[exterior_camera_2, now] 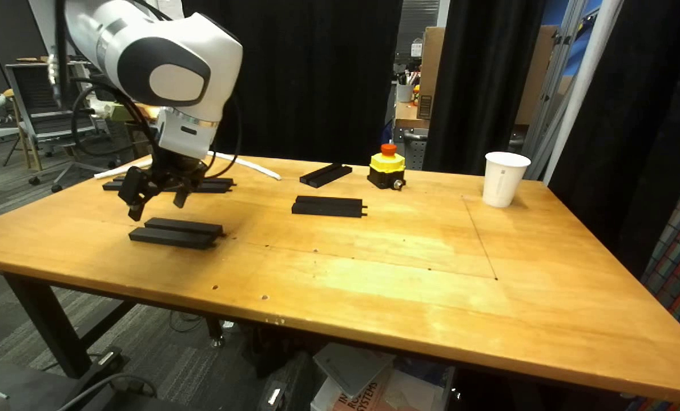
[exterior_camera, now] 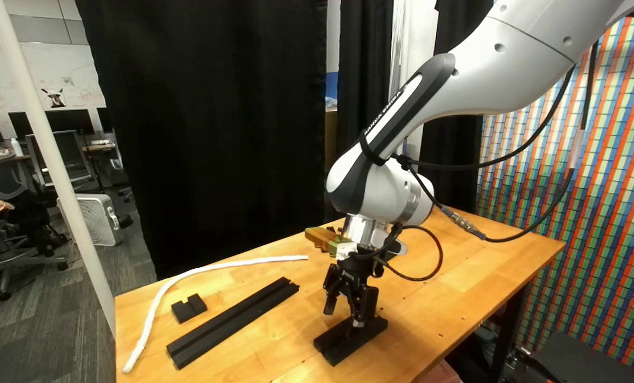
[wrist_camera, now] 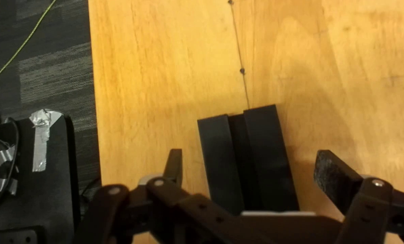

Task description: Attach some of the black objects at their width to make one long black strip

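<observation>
In an exterior view, my black two-fingered gripper point(exterior_camera: 347, 310) hangs right of lower centre, above a short matte-black grooved bar point(exterior_camera: 356, 343) on the light wooden table point(exterior_camera: 466, 266); a longer matte-black grooved bar point(exterior_camera: 231, 323) lies lower left, a stubby notched black block point(exterior_camera: 189, 309) just beside it. In an exterior view, I see another matte-black bar point(exterior_camera_2: 328, 208) at centre and a further bar point(exterior_camera_2: 328, 176) above it. In the wrist view, my gripper is released: its fingers point(wrist_camera: 337, 179) stand spread at bottom left and right, touching neither side of the short bar between them.
</observation>
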